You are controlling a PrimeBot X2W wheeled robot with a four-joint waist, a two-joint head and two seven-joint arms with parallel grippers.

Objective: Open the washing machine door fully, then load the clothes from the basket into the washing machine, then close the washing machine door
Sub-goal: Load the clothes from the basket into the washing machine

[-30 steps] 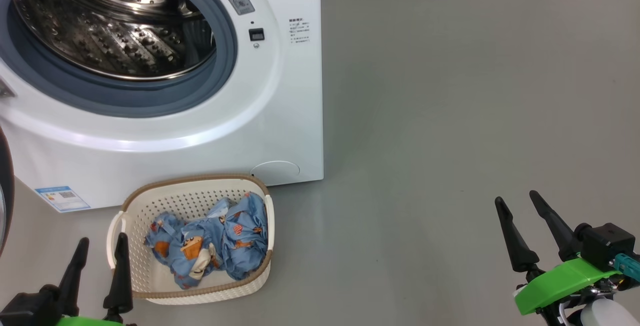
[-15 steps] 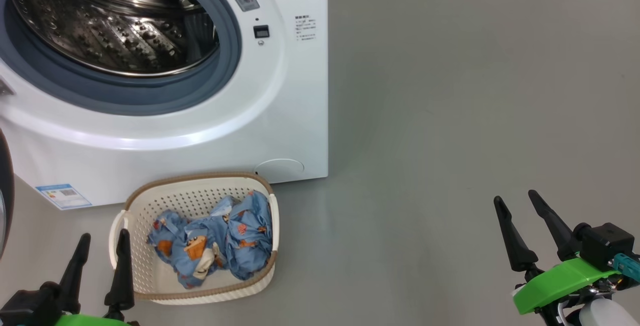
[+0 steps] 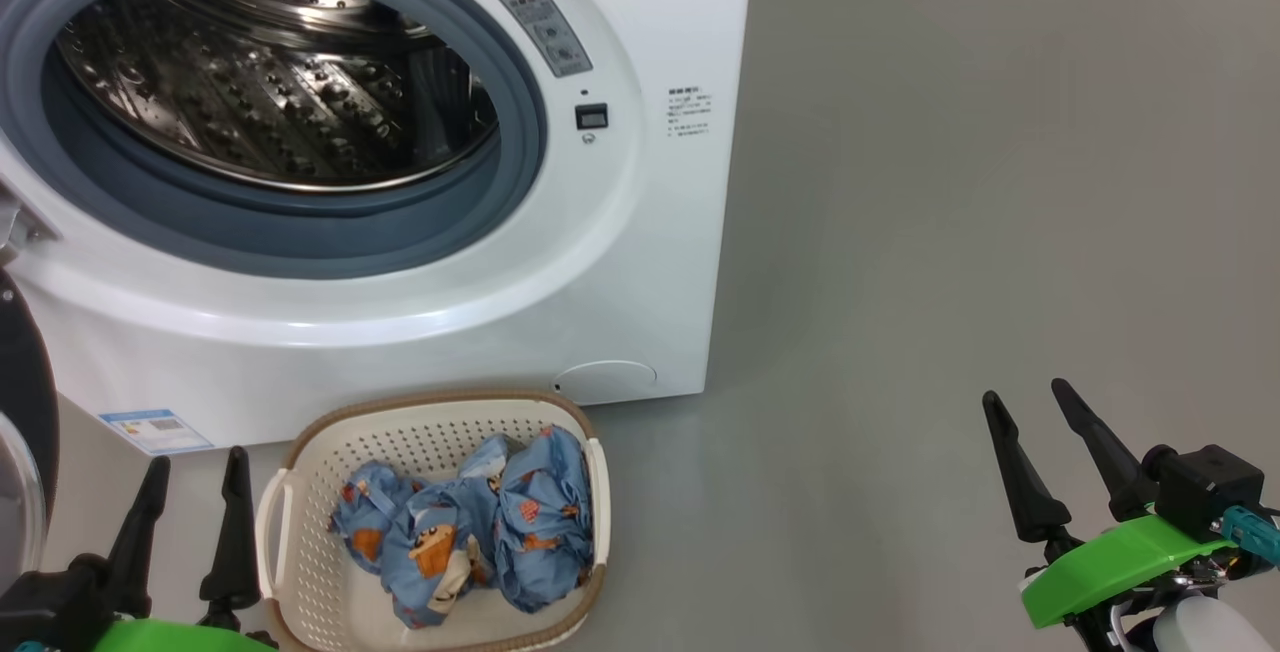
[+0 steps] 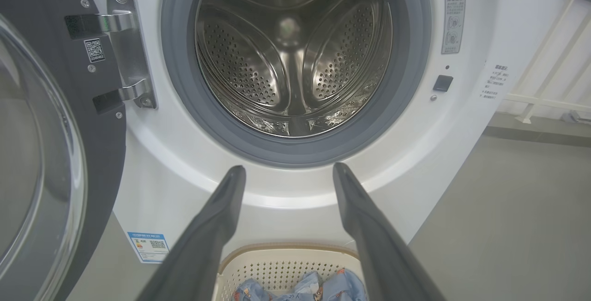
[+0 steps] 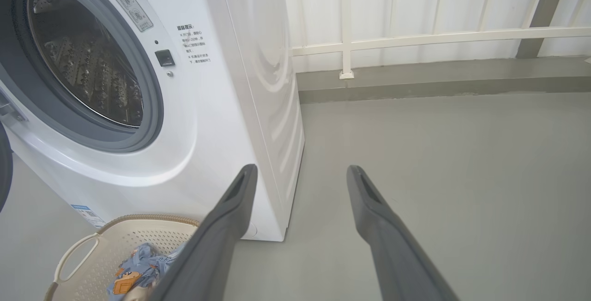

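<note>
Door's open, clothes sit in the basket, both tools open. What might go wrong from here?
1. The clothes lie bunched; the left tool may pinch only part, and a trailing piece might drop on the floor or catch the grey gasket.
2. The washing machine door hangs open close by the left tool; a lifting swing might knock it.

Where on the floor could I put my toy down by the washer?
The biggest bare floor is right of the washing machine, out to the right gripper. A thin strip lies between the basket and the open washing machine door, but the left gripper is there. The basket is crowded with clothes, with some bare bottom at its left.
</note>
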